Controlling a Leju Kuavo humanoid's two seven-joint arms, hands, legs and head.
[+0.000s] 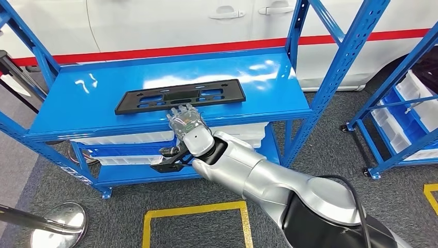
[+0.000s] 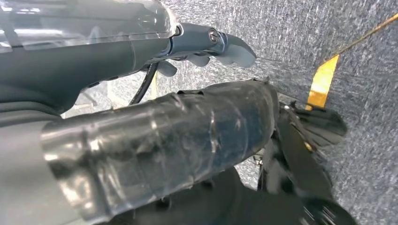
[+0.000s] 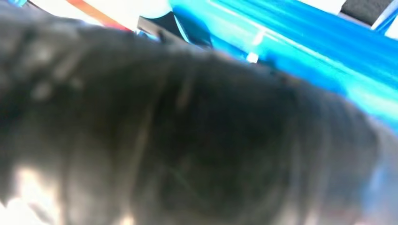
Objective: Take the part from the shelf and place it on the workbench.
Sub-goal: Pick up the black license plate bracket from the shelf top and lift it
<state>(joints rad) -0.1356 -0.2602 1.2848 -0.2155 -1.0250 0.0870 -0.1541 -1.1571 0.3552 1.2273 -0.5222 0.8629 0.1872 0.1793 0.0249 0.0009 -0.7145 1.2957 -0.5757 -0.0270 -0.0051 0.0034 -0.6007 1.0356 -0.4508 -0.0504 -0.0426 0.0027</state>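
A long flat black part (image 1: 181, 96) with several cut-outs lies across the top of the blue shelf (image 1: 77, 103). My right hand (image 1: 187, 123) reaches in from below, palm down. Its fingertips lie on the part's near edge, at the middle, and it grips nothing. In the right wrist view the hand (image 3: 187, 140) is a dark blur, with a corner of the part (image 3: 157, 26) and the blue shelf (image 3: 305, 51) beyond it. My left hand (image 2: 206, 47) hangs over the grey floor, fingers loose and holding nothing.
A white car (image 1: 155, 26) stands right behind the shelf. Blue uprights (image 1: 335, 77) frame the shelf's right end. White bins (image 1: 129, 138) sit on the level below. A second blue rack (image 1: 403, 113) stands at the right. Yellow tape (image 1: 196, 212) marks the floor.
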